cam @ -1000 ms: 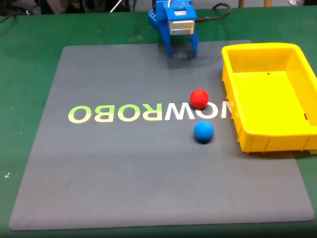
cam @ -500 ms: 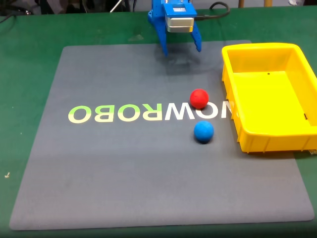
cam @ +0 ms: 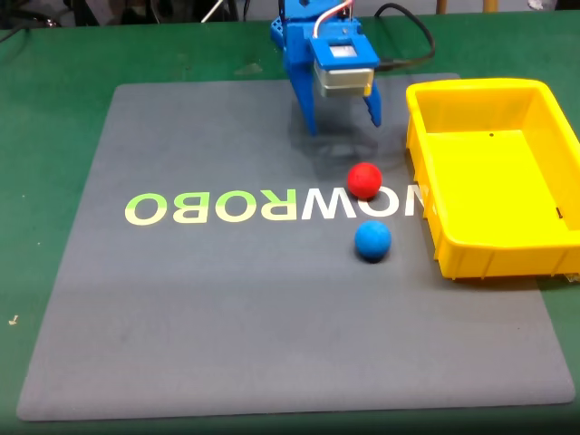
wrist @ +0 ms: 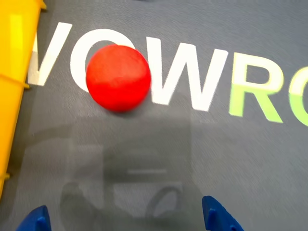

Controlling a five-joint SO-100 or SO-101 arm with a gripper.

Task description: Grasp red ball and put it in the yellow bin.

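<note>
A grey mat (cam: 227,299) lies flat on the green table (cam: 54,109) and covers most of it — green shows as a border along the mat's far and left edges in the fixed view. Large lettering (cam: 217,207) runs across the mat's middle, pale green at one end and white at the other; it reads upside down in the fixed view and upright in the wrist view (wrist: 192,72). A blue ball (cam: 372,241) rests on the mat just below the white letters, well in front of the hand and apart from it. A dark cable (cam: 412,41) curves over the table's far edge — behind the hand.
</note>
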